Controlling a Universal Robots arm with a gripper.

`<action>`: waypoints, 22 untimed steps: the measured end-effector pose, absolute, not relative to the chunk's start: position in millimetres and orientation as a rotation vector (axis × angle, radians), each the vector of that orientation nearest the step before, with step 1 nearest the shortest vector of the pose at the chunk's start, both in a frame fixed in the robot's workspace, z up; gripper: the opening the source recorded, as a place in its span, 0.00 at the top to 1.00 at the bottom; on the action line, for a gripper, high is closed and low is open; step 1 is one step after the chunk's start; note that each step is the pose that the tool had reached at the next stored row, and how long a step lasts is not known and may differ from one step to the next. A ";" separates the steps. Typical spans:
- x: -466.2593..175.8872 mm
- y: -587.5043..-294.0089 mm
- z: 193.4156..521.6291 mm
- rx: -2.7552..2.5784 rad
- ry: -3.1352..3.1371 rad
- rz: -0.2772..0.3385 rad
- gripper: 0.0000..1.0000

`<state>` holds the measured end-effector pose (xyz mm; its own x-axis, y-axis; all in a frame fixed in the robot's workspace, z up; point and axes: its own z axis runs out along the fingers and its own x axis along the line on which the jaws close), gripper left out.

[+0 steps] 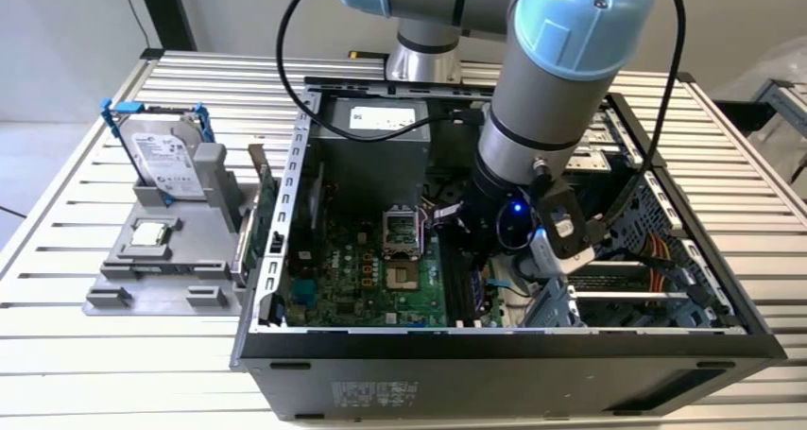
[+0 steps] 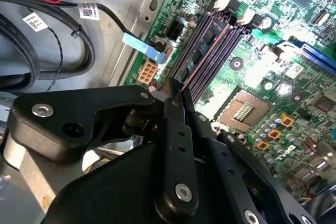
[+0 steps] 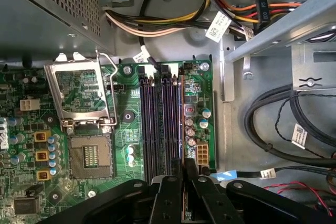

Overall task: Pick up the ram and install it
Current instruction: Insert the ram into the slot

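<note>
The ram [image 2: 207, 51] is held on edge just over the memory slots [image 3: 157, 129] on the green motherboard [image 1: 366, 269], its thin copper-toned top edge running along the slots in both wrist views (also at [image 3: 181, 124]). The middle of the stick sits between the black fingertips of the gripper [image 3: 184, 174], which is clenched on it. In the second wrist view the fingers [image 2: 176, 124] meet near the stick's middle. The slots lie beside the open processor socket [image 3: 90, 156], its metal latch frame [image 3: 79, 95] flipped up. All this is inside the open computer case [image 1: 505, 354] on the slatted table [image 1: 76, 354]. On the exterior view's left, a grey holder [image 1: 164, 279] carries the hard drive [image 1: 170, 161] in its blue frame and a small square chip [image 1: 151, 232], well apart from the arm [image 1: 555, 90].
</note>
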<state>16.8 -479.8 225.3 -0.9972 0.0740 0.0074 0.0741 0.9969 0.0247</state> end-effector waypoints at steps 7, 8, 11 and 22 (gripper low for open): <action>16.1 -480.2 225.3 -0.097 -3.133 -0.039 1.00; 16.0 -480.2 225.3 -0.096 -3.133 -0.039 1.00; 15.9 -480.2 224.7 -0.096 -3.132 -0.039 1.00; 14.9 -479.8 221.7 -0.096 -3.131 -0.039 1.00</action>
